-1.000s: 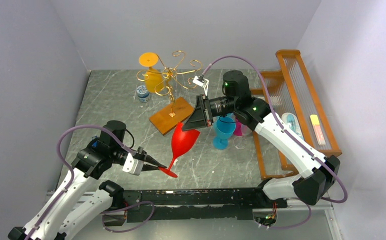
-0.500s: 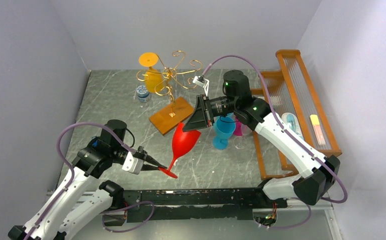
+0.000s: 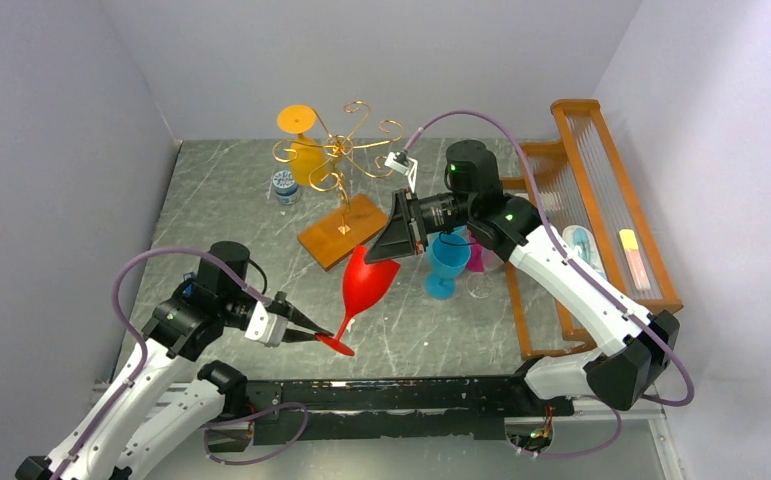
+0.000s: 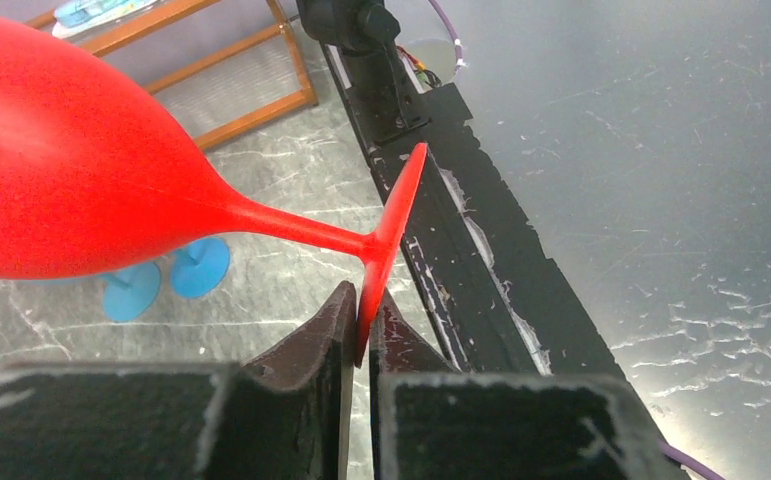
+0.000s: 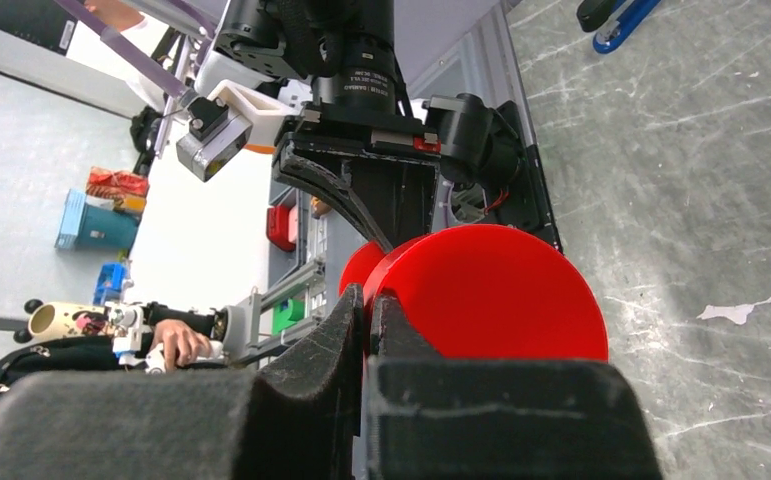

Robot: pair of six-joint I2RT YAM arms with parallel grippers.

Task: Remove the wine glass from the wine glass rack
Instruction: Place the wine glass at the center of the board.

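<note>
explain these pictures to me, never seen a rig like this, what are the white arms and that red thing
The white left arm and white right arm are robot arms bolted at the near edge of a grey marbled table. The wide picture looks down from above and behind; each close-up comes from a wrist camera. The left fingers pinch the foot of a red stemmed wine glass, and the right fingers clamp the rim of its bowl, so it is held tilted between them. Behind stands a gold wire rack on a brown wooden base, with an orange wine glass hanging on it. A blue wine glass stands to the right, near an orange wooden frame with clear rods.
</note>
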